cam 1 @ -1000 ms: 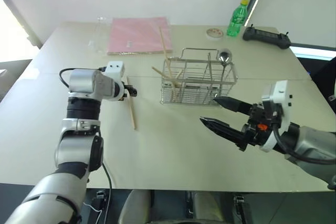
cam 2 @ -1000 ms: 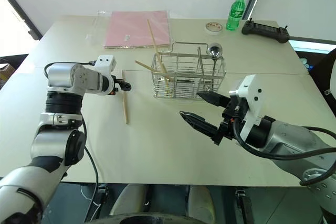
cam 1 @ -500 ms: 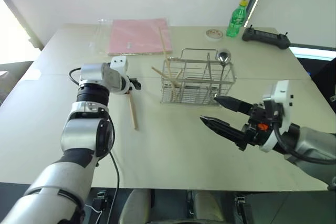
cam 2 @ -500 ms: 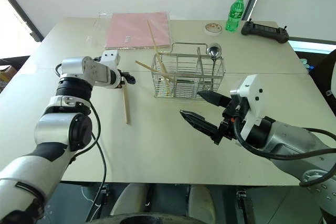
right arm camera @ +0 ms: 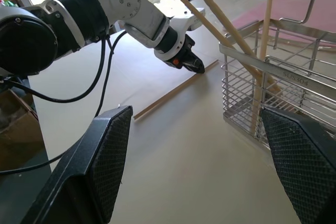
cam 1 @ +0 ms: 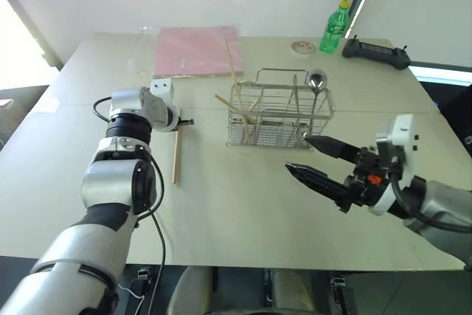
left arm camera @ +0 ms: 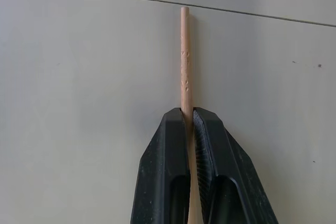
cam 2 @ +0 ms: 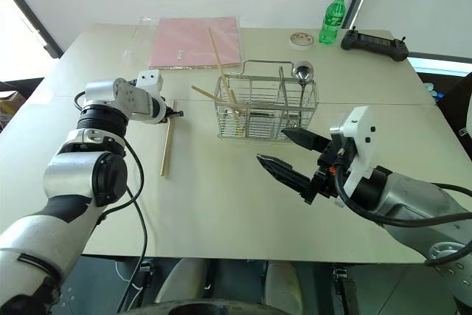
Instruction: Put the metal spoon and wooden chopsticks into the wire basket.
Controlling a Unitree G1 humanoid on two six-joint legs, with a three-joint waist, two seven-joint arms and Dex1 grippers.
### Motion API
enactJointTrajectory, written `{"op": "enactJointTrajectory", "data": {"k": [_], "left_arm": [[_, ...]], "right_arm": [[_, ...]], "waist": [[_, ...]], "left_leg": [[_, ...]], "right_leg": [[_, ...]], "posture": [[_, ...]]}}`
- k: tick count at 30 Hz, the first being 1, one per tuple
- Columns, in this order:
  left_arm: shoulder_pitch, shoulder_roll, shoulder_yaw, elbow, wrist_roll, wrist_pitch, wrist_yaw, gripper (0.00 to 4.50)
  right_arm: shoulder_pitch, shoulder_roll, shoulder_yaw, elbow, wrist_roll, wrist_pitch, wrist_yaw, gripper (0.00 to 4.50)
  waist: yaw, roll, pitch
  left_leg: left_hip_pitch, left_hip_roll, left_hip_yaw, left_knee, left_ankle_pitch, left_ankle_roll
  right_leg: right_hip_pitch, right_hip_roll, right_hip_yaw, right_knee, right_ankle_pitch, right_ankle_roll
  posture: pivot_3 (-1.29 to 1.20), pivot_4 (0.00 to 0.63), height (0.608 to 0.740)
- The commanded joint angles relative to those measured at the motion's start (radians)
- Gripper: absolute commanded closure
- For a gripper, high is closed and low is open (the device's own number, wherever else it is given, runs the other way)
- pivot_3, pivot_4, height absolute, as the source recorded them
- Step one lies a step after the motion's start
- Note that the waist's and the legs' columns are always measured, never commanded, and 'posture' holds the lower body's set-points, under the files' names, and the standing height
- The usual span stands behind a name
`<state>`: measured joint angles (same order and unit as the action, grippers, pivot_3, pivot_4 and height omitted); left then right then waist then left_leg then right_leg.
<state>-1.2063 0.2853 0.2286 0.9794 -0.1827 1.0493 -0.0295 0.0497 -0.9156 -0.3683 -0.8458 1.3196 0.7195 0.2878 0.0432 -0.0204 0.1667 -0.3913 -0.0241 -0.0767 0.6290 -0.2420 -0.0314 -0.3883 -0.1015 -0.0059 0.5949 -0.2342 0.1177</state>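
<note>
One of the wooden chopsticks (cam 1: pixel 175 158) lies flat on the table, left of the wire basket (cam 1: pixel 279 117). My left gripper (left arm camera: pixel 190 114) is shut on this stick near its far end, and the tip pokes out past the fingers. Three more chopsticks (cam 1: pixel 231 60) lean in the basket's left compartment. The metal spoon (cam 1: pixel 316 80) stands in the basket's right end, bowl up. My right gripper (cam 1: pixel 297 154) hovers open and empty just in front of the basket's right side.
A flat pink folder (cam 1: pixel 195 49) lies at the back of the table. Further right along the back are a small round lid (cam 1: pixel 301 48), a green bottle (cam 1: pixel 333 27) and a black controller (cam 1: pixel 374 50). The table's edge runs beneath my right arm.
My left gripper has shut on the loose chopstick. The stick's near end has swung a little to the left. The right gripper has kept still and open.
</note>
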Motion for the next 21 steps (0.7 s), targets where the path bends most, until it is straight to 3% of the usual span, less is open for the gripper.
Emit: {"op": "enactJointTrajectory", "data": {"k": [1, 6, 9, 13, 17, 21], "left_arm": [[0.012, -0.018, 0.018, 0.006, -0.015, 0.004, -0.003, 4.44], [-0.023, 0.024, 0.130, -0.035, -0.087, -0.062, -0.007, 4.44], [-0.038, 0.051, 0.179, -0.127, -0.118, -0.281, -0.049, 4.44], [-0.022, 0.035, 0.229, -0.478, -0.232, -0.654, -0.255, 4.44], [-0.043, 0.022, 0.198, -0.594, -0.266, -0.705, -0.271, 4.44], [-0.121, -0.039, 0.139, -0.668, -0.328, -0.698, -0.329, 4.44]], "right_arm": [[0.011, -0.003, -0.039, -0.020, 0.009, -0.023, 0.022, 0.51], [0.037, -0.008, -0.066, -0.004, 0.014, -0.020, 0.035, 0.51], [0.042, -0.020, -0.087, -0.004, 0.038, -0.013, 0.037, 0.51], [0.038, -0.021, -0.072, -0.005, 0.045, -0.011, 0.025, 0.51], [0.020, -0.004, -0.040, -0.004, 0.040, -0.020, 0.001, 0.51], [-0.007, -0.002, -0.028, 0.005, 0.049, -0.022, -0.013, 0.51]], "waist": [[0.000, 0.000, 0.000], [-0.004, -0.002, 0.001], [-0.004, -0.005, 0.003], [-0.005, -0.008, 0.005], [-0.002, -0.003, 0.001], [0.005, -0.007, 0.003]], "left_leg": [[0.000, 0.000, 0.000, 0.000, 0.000, 0.000], [0.000, 0.000, 0.001, 0.000, 0.000, 0.000], [-0.002, 0.000, 0.000, -0.001, 0.000, 0.000], [-0.007, 0.002, 0.001, -0.003, 0.001, -0.002], [-0.010, 0.000, 0.003, -0.003, 0.001, -0.006], [-0.008, -0.001, 0.000, 0.000, 0.001, -0.005]], "right_leg": [[0.000, 0.000, 0.000, 0.000, 0.000, 0.000], [-0.001, 0.000, 0.000, 0.000, 0.000, 0.001], [-0.004, 0.000, 0.000, 0.000, 0.001, 0.002], [-0.009, 0.000, 0.000, -0.001, 0.001, 0.001], [-0.011, -0.002, 0.001, -0.002, 0.002, 0.001], [-0.005, -0.001, -0.001, -0.002, 0.000, -0.001]], "posture": [[0.00, 0.150, 0.721], [0.00, 0.150, 0.721], [0.00, 0.150, 0.721], [0.00, 0.150, 0.721], [0.00, 0.150, 0.721], [0.00, 0.150, 0.721]]}}
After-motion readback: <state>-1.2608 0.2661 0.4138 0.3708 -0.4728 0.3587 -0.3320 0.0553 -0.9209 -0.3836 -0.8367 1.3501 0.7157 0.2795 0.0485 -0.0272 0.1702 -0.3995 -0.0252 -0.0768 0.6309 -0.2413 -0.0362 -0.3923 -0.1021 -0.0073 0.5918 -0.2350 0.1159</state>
